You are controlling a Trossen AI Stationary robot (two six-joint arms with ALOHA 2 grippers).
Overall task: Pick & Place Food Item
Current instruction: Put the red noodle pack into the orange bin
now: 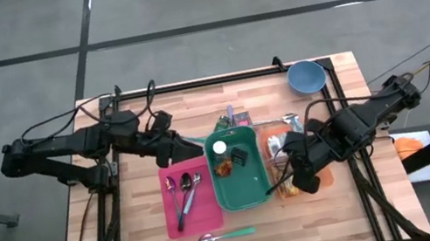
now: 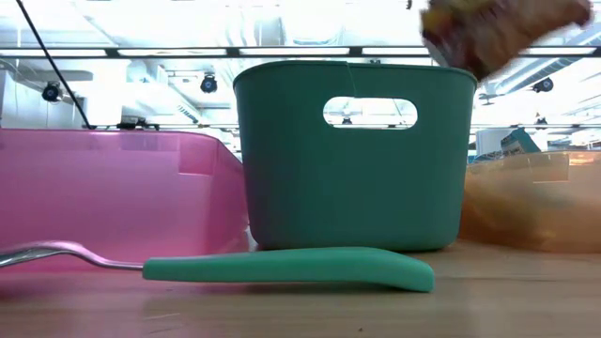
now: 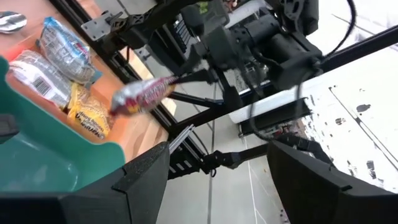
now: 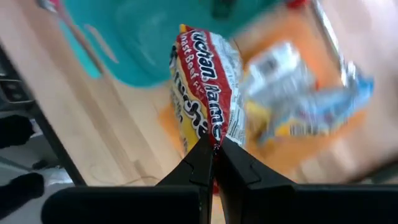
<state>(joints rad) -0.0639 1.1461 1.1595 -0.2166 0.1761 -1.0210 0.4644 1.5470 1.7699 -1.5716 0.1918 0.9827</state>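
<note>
A red and yellow ramen packet (image 4: pixel 208 81) hangs in the air over the orange tray (image 1: pixel 275 138), with my right gripper (image 4: pixel 214 155) shut on it. In the low view the packet (image 2: pixel 498 28) shows above the bin's right rim (image 2: pixel 451 73). The left wrist view shows it too (image 3: pixel 143 96), held out by the right arm. My left gripper (image 3: pixel 227 180) stands open and holds nothing, near the bin's left edge (image 1: pixel 193 148). My right gripper pinches the packet's end seam (image 4: pixel 215 138) between its two fingertips. The fingers come steeply from above. The packet hangs below them, tilted and clear of the bin and the tray.
More food packets (image 3: pixel 56 56) lie in the orange tray. The green bin holds a white-capped bottle (image 1: pixel 219 147) and other items. Three spoons (image 1: pixel 185 192) lie in the pink tray, a green-handled spoon (image 1: pixel 228 236) on the table in front, and a blue bowl (image 1: pixel 306 76) at the far right.
</note>
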